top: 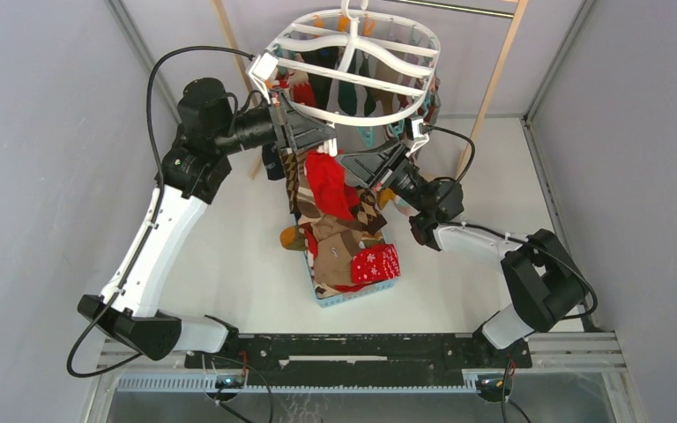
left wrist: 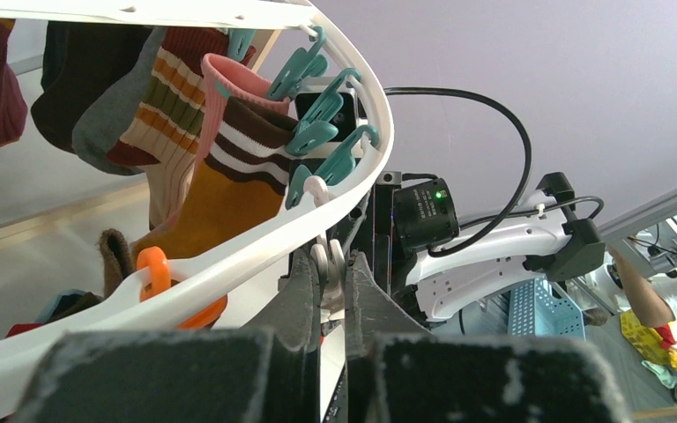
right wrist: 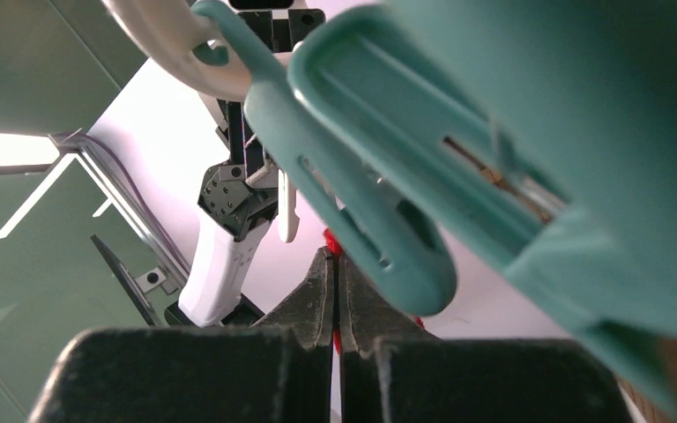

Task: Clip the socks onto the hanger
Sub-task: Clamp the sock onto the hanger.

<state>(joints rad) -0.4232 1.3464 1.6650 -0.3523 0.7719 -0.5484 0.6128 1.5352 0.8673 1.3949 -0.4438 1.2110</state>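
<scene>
The white oval hanger (top: 353, 62) hangs at the top centre, with several socks clipped under it. My left gripper (top: 317, 141) is shut on a white clothespin (left wrist: 333, 269) that hangs from the hanger's ring (left wrist: 229, 256). My right gripper (top: 363, 172) is shut on the plain red sock (top: 328, 185), which hangs below the ring beside the left gripper. In the right wrist view, red fabric (right wrist: 336, 339) shows between the closed fingers of the right gripper (right wrist: 334, 264), and a teal clothespin (right wrist: 388, 176) hangs close in front. Teal pins (left wrist: 317, 132) and an orange pin (left wrist: 154, 269) hang on the ring.
A light-blue basket (top: 353, 297) on the table under the hanger holds argyle socks (top: 339, 238), a red snowflake sock (top: 375, 263) and a mustard sock (top: 293, 238). A pale wooden rack frame (top: 494, 79) stands behind. Striped and mustard socks (left wrist: 220, 203) hang clipped.
</scene>
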